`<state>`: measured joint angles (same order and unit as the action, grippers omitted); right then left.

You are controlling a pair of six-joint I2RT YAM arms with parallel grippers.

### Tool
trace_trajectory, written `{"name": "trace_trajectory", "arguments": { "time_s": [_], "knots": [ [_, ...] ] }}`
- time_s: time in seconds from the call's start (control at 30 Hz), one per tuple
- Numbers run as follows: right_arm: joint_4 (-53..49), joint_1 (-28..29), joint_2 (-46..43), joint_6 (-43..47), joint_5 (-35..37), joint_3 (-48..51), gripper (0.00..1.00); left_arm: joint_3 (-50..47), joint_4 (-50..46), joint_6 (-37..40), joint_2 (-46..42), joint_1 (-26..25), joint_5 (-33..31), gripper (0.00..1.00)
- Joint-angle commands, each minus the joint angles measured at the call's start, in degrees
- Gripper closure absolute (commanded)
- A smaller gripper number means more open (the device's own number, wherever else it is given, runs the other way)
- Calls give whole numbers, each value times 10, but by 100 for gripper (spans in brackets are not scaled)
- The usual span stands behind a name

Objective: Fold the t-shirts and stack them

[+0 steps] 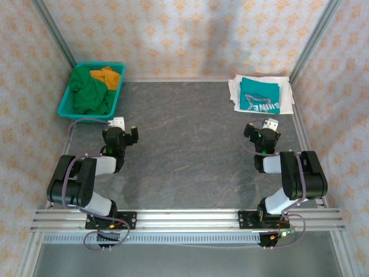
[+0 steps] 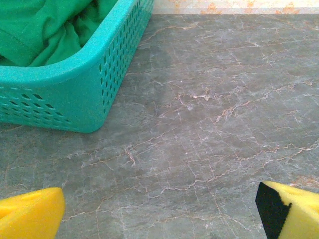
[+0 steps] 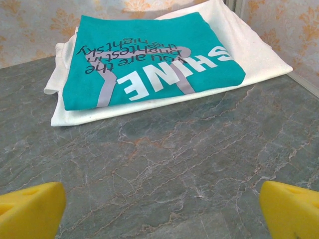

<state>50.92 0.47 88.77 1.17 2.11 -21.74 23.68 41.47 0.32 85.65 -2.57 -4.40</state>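
Note:
A folded teal t-shirt [image 1: 259, 95] [image 3: 149, 59] with white "SHINE" print lies on a folded white t-shirt [image 1: 286, 92] [image 3: 254, 55] at the back right. A crumpled dark green t-shirt [image 1: 89, 92] [image 2: 45, 30] and an orange one [image 1: 107, 76] lie in the teal basket [image 1: 64, 104] [image 2: 75, 94] at the back left. My left gripper [image 1: 124, 131] [image 2: 159, 211] stands open over bare table, just right of the basket's near corner. Open too, my right gripper [image 1: 262, 128] [image 3: 162, 211] hovers just in front of the folded stack, with nothing between its yellow fingertips [image 3: 30, 209].
The grey marbled table [image 1: 190, 144] stretches between the two arms. Patterned walls with metal posts close the back and sides. An aluminium rail [image 1: 184, 219] runs along the near edge under the arm bases.

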Motion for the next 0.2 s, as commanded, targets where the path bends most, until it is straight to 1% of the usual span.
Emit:
{"name": "trace_trajectory", "arguments": {
  "time_s": [0.0, 0.1, 0.13, 0.17],
  "knots": [
    [-13, 2, -1, 3, 5, -9, 1, 9, 8, 5, 1, 3, 5, 0],
    [-5, 2, -3, 5, 5, -4, 1, 5, 14, 5, 0, 4, 7, 0],
    [-4, 2, -4, 4, 4, -3, 1, -3, 25, 8, -4, 4, 15, 0],
    [-3, 2, -4, 5, 4, -3, 1, -29, 59, 16, -14, 4, 34, 0]
  ]
}}
